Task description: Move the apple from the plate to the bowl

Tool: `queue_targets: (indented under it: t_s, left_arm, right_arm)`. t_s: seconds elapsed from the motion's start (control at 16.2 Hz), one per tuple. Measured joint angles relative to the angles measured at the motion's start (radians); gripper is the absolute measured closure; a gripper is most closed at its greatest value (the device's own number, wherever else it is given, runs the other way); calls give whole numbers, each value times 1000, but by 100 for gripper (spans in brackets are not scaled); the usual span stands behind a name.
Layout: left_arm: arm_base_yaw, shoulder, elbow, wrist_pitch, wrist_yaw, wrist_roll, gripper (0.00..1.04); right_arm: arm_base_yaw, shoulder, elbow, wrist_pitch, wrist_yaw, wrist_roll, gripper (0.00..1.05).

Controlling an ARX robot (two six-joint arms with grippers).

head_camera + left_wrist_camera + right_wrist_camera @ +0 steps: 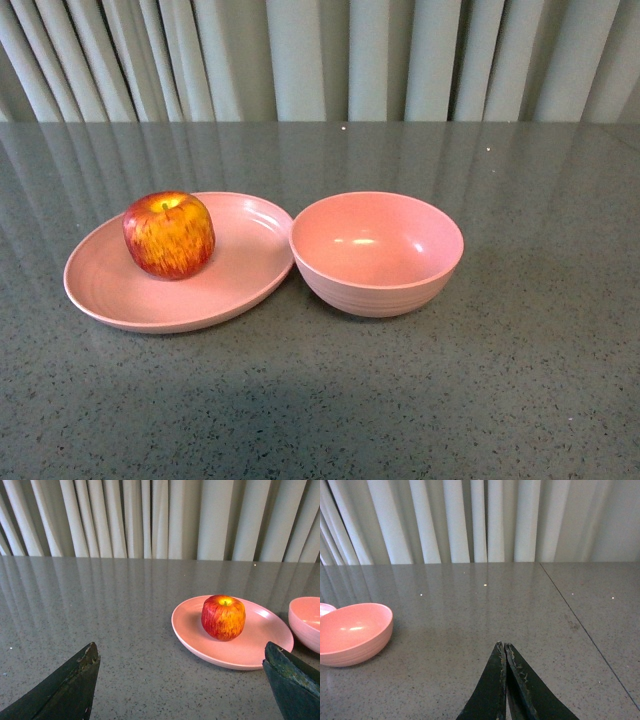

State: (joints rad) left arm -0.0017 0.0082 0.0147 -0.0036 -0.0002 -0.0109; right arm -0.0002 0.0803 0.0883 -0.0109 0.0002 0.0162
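1. The grey speckled table carries everything and fills the lower part of every view; a pale pleated curtain hangs behind its far edge
2. The plate, wide, shallow and matte pink, lies left of centre in the front view; its right rim comes right up to the wall of the bowl, and I cannot tell whether the two touch; it holds one thing, the apple
3. The bowl, deeper and narrower than the plate, in the same pink with faint ridges outside, stands upright just right of the plate; its inside shows bare pink with a soft light reflection
4. The apple, red with yellow-orange streaks and its stem dimple facing up, sits on the plate, on the left part toward the far rim, apart from the bowl
5. The left gripper has its dark fingers spread wide with nothing between them; in the left wrist view it is on the near side of the plate, with the apple beyond
6. The right gripper has its fingers pressed together at the tips, clamping nothing, over bare table, apart from the bowl
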Motion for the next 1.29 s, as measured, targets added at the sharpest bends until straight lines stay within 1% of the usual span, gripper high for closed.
queue_targets:
  t_s: [0.43,0.49,0.99,1.17,1.29]
  left_arm:
    - [0,0,0,0,0,0,7]
    - [0,0,0,0,0,0,7]
    - [0,0,0,0,0,1,7]
    - [0,0,0,0,0,1,7]
    - [0,0,0,0,0,1,7]
  right_arm:
    - [0,-39,-43,6,0,-7,103]
    - [0,-78,-76,9,0,-7,103]
    - [0,-76,-76,6,0,-10,103]
    - [0,-76,-76,6,0,-10,71]
    - [0,-76,-76,6,0,-10,47]
